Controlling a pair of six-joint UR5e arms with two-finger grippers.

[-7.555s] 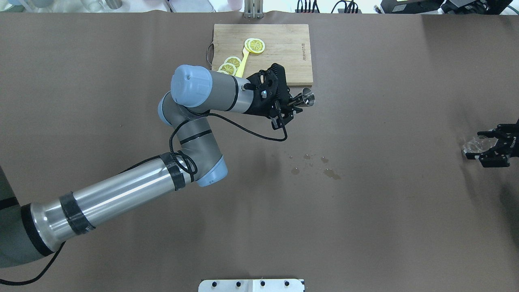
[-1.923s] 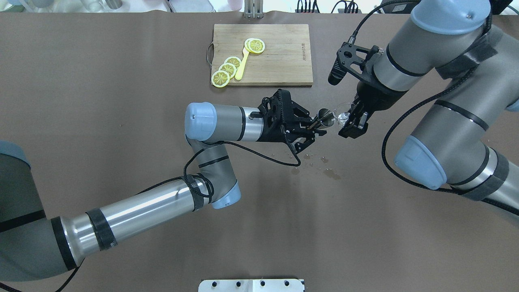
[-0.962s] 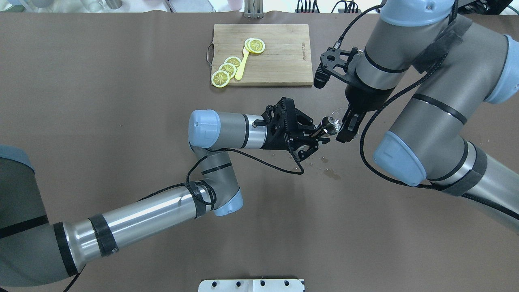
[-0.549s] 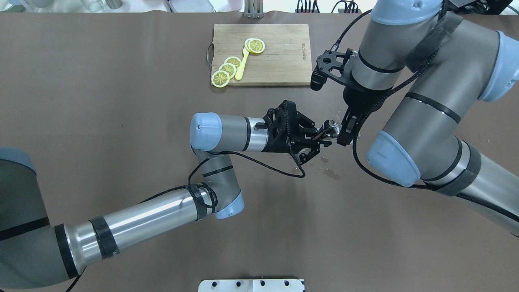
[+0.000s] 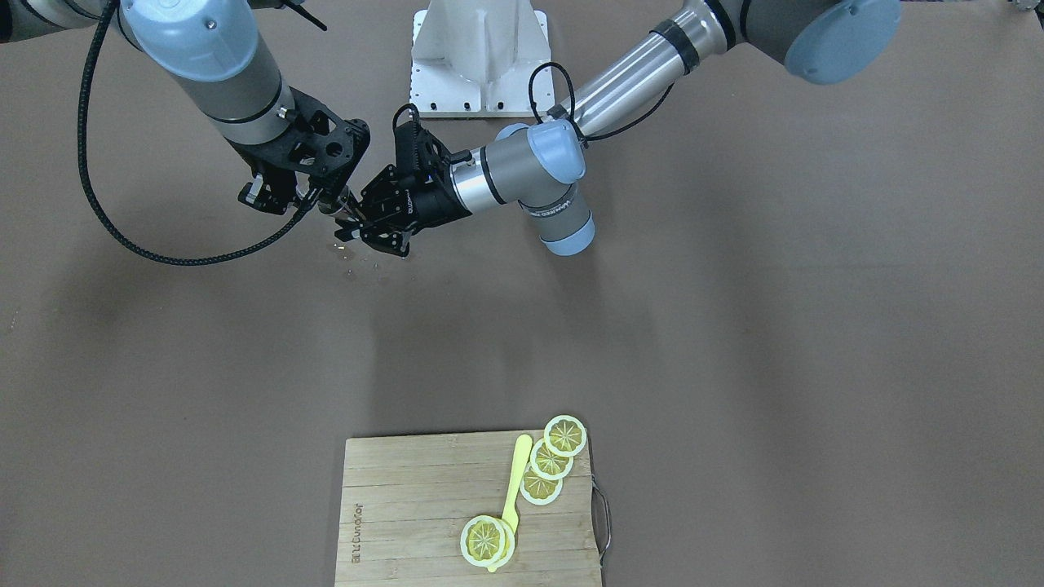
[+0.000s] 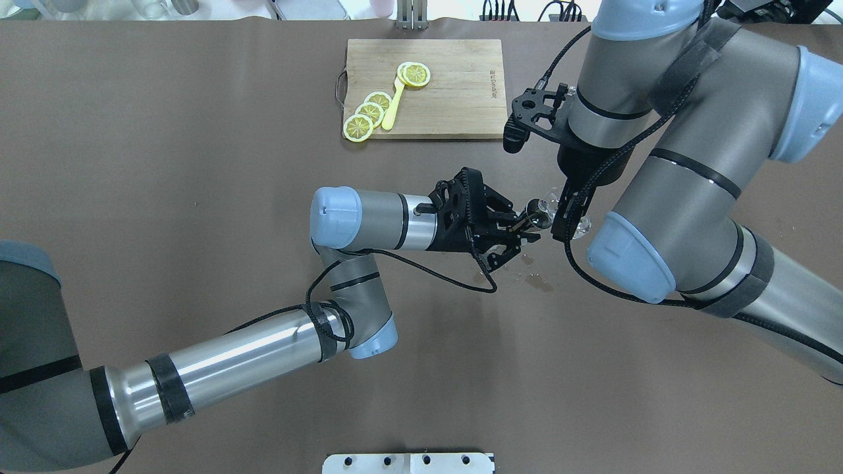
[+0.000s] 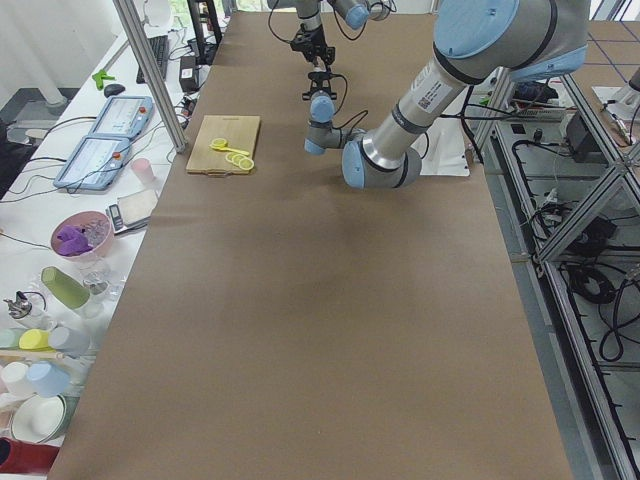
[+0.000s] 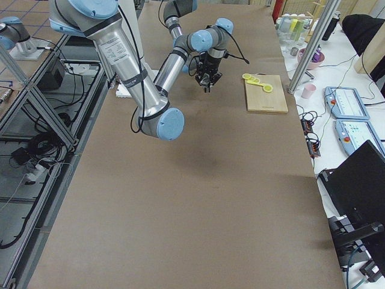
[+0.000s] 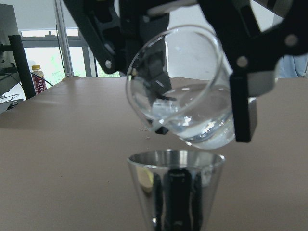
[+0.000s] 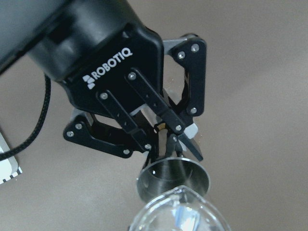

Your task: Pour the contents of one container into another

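The left gripper [image 10: 167,143] pinches a steel cup [image 9: 176,190] above the counter [image 6: 197,164]. The cup's base is cut off in the left wrist view, and the fingers mostly hide it from overhead. The right gripper [image 6: 568,217] clamps a glass [image 9: 180,89], tilted just over the cup's rim, with clear liquid pooled low. Whether any stream falls is unclear. Wet spots [image 6: 539,282] mark the counter beneath.

Silver-grey arms [image 6: 230,349] with pale blue joint caps [image 6: 327,212], black cables [image 5: 188,262], black ROBOTIQ-marked left pincer [image 10: 168,139].
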